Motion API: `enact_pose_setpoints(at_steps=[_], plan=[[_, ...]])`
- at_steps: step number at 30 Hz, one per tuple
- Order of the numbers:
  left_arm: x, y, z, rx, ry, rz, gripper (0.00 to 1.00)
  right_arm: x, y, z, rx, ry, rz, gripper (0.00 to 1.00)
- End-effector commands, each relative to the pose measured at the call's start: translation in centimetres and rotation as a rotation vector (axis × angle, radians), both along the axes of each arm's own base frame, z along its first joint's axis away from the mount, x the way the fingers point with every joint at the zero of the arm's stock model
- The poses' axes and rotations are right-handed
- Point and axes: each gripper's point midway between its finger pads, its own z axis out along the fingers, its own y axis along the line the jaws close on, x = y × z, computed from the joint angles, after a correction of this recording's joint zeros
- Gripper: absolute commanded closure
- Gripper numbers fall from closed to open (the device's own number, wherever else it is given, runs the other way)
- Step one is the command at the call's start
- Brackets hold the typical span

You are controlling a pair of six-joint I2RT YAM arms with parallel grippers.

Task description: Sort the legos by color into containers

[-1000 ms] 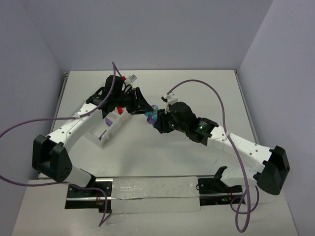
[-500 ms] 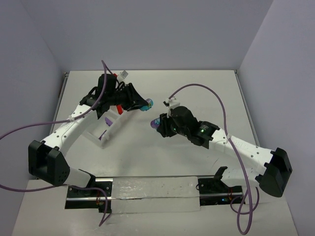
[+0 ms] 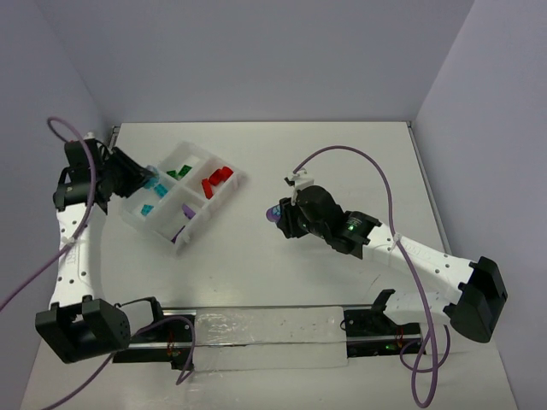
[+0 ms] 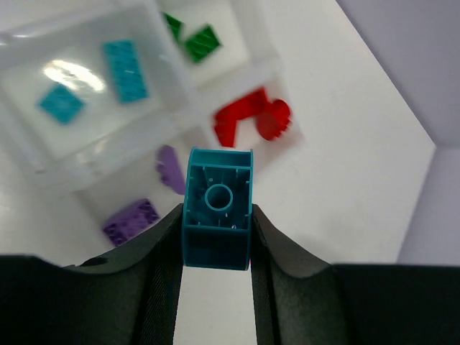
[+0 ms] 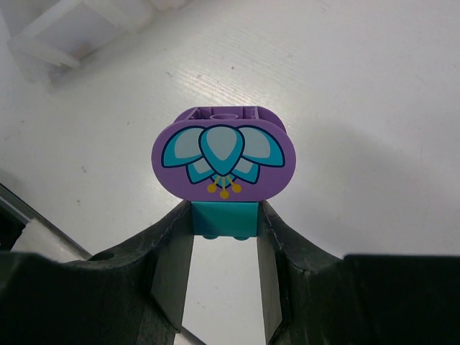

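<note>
White table [image 3: 342, 171] bears the tray [image 3: 198, 162]; left gripper [image 4: 217, 215] clamps teal brick [image 4: 218, 205], right gripper [image 5: 224, 215] clamps purple cluster [image 5: 224, 154].

The organizer tray [image 4: 93, 164] is milky, translucent plastic, and its walls catch a soft glare. The teal brick [image 4: 218, 194] held in the left gripper [image 4: 216, 219] is smooth, slightly shiny hard plastic. The purple piece [image 5: 224, 154] held in the right gripper [image 5: 224, 218] is satin plastic with a printed petal design. The fingers [image 5: 169, 273] look like matt black plastic. The bench [image 5: 345, 86] is matt white with faint, fine streaks.
</note>
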Motion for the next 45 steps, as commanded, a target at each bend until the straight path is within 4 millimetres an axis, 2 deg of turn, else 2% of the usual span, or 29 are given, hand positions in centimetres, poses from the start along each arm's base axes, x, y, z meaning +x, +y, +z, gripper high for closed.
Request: enact_pose_setpoints(at_steps=[1,6,10,14,18,21,22,23,24,25,27,29,31,32,33,34,35,37,39,40,41,42,45], plan=[[-2.3,4.3,-3.3,0.067,0.109,0.101,1.00,0.3,-0.1,1.4,0.006,-0.058,0.003,1.00],[-0.6,6.0,-6.3,0.045,0.139,0.173,1.00,0.3,0.3,1.4,0.015,-0.051,0.016,1.00],[0.5,5.8,-7.6,0.014,0.139,0.166,0.95,0.2,-0.1,1.5,0.017,-0.054,0.005,1.00],[1.3,6.4,-8.8,0.022,0.150,0.191,0.79,0.1,-0.3,1.2,0.012,-0.048,0.000,1.00],[1.9,6.8,-8.9,0.029,0.137,0.206,0.71,0.0,-0.3,1.1,0.015,-0.042,-0.001,1.00],[2.3,7.2,-9.4,0.038,0.147,0.214,0.61,-0.1,-0.1,1.1,0.019,-0.038,0.003,1.00],[2.4,7.3,-9.5,0.042,0.147,0.216,0.51,-0.1,-0.1,1.1,0.019,-0.036,0.004,1.00],[2.6,7.4,-9.5,0.044,0.147,0.214,0.36,-0.1,0.0,1.0,0.020,-0.035,0.005,1.00],[2.7,7.4,-9.4,0.046,0.144,0.212,0.23,-0.1,0.1,1.1,0.021,-0.033,0.007,1.00],[2.8,7.4,-9.2,0.048,0.142,0.211,0.14,-0.1,0.1,1.1,0.022,-0.032,0.007,1.00],[3.0,7.4,-8.6,0.053,0.131,0.203,0.06,0.0,0.2,1.2,0.020,-0.032,0.008,1.00],[3.0,7.3,-7.1,0.067,0.102,0.193,0.05,0.1,0.2,1.3,0.022,-0.033,0.005,1.00],[2.8,6.8,-4.7,0.101,0.049,0.177,0.05,0.0,0.2,1.4,0.025,-0.031,0.006,1.00],[2.6,6.5,-2.5,0.132,-0.009,0.167,0.07,0.0,0.3,1.5,0.029,-0.032,0.006,1.00],[2.5,5.7,-1.1,0.151,-0.047,0.145,0.08,0.1,0.2,1.4,0.027,-0.029,0.004,1.00],[2.2,3.6,0.5,0.170,-0.087,0.085,0.10,0.1,0.3,1.4,0.029,-0.028,0.002,1.00],[1.9,2.5,1.8,0.180,-0.123,0.045,0.13,0.1,0.3,1.5,0.029,-0.028,-0.001,1.00],[1.3,-0.8,2.9,0.164,-0.146,-0.054,0.16,0.2,0.4,1.5,0.031,-0.027,-0.001,1.00],[0.4,-5.7,3.2,0.115,-0.158,-0.211,0.18,0.2,0.6,1.6,0.036,-0.028,0.002,1.00],[0.1,-6.6,3.1,0.101,-0.158,-0.236,0.19,0.3,0.6,1.6,0.035,-0.027,0.003,1.00],[-0.3,-8.5,3.0,0.064,-0.161,-0.301,0.19,0.3,0.7,1.7,0.037,-0.027,0.005,1.00],[-1.4,-11.5,3.0,0.006,-0.166,-0.410,0.19,0.3,0.8,1.9,0.042,-0.029,0.010,1.00],[-3.2,-16.0,2.7,-0.089,-0.163,-0.572,0.17,0.3,1.0,2.3,0.050,-0.032,0.011,1.00]])
